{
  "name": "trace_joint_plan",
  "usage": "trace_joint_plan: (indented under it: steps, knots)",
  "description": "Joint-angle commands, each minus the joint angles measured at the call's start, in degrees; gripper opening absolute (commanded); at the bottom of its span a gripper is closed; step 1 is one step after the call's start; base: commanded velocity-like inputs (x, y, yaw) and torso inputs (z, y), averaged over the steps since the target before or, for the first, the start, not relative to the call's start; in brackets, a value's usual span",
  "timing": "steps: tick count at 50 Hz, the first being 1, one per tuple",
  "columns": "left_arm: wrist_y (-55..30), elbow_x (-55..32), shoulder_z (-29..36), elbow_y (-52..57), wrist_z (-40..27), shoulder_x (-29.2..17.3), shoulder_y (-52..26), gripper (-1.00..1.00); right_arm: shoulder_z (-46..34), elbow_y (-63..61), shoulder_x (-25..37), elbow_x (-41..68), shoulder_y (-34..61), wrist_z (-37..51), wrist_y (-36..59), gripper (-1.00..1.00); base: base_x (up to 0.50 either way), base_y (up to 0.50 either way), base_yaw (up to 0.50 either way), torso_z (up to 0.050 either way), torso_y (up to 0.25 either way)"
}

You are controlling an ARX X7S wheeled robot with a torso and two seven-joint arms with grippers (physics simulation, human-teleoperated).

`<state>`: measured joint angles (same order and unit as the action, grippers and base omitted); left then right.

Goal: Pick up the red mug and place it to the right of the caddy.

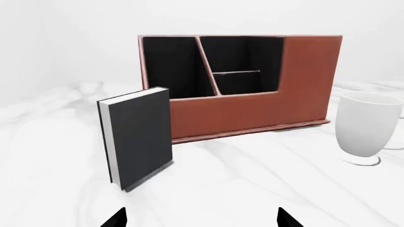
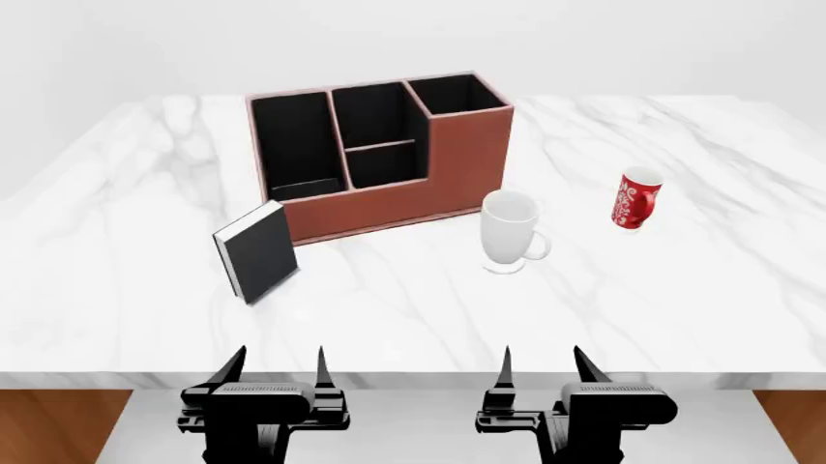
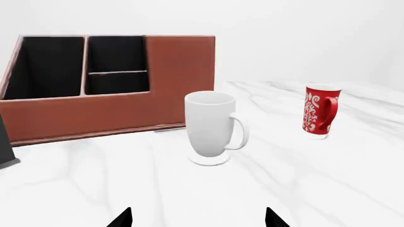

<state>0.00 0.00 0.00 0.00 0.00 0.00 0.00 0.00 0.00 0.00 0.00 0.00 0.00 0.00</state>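
The red mug [image 2: 635,200] with a white pattern stands upright on the marble table, right of the white mug; in the right wrist view [image 3: 320,111] its handle faces the camera. The reddish-brown caddy [image 2: 446,169] with black compartments stands at the table's middle back, and also shows in the left wrist view [image 1: 303,90] and the right wrist view [image 3: 180,71]. My left gripper [image 2: 275,369] and right gripper [image 2: 541,366] are both open and empty at the table's near edge, far from the mug. Their tips show in the left wrist view [image 1: 200,218] and the right wrist view [image 3: 197,217].
A tall white footed mug [image 2: 512,231] stands between the caddy's right front corner and the red mug. A black book [image 2: 258,250] stands upright in front of the caddy's left end. The marble table [image 2: 671,290] ends at a front edge just ahead of my grippers.
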Motion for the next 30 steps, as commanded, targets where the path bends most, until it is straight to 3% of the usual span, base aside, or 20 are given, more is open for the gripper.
trace_joint_plan:
  steps: [1, 7, 30]
  knots:
    - [0.23, 0.17, 1.18, -0.39, -1.81, -0.92, -0.13, 1.00, -0.78, 1.88, 0.63, 0.18, 0.52, 2.89, -2.89, 1.00, 0.00, 0.00, 0.00, 0.000, 0.000]
    - [-1.01, -1.83, 3.17, -0.26, -1.89, -2.13, 0.02, 1.00, -3.18, 1.01, 2.36, 1.36, -0.65, 3.00, -3.43, 1.00, 0.00, -0.02, 0.00, 0.000, 0.000]
    - [-1.04, -3.69, 5.72, -0.44, -4.23, -4.34, -0.27, 1.00, -5.71, -0.20, 4.68, 4.32, -0.51, 3.82, -0.97, 1.00, 0.00, -0.50, 0.00, 0.000, 0.000]
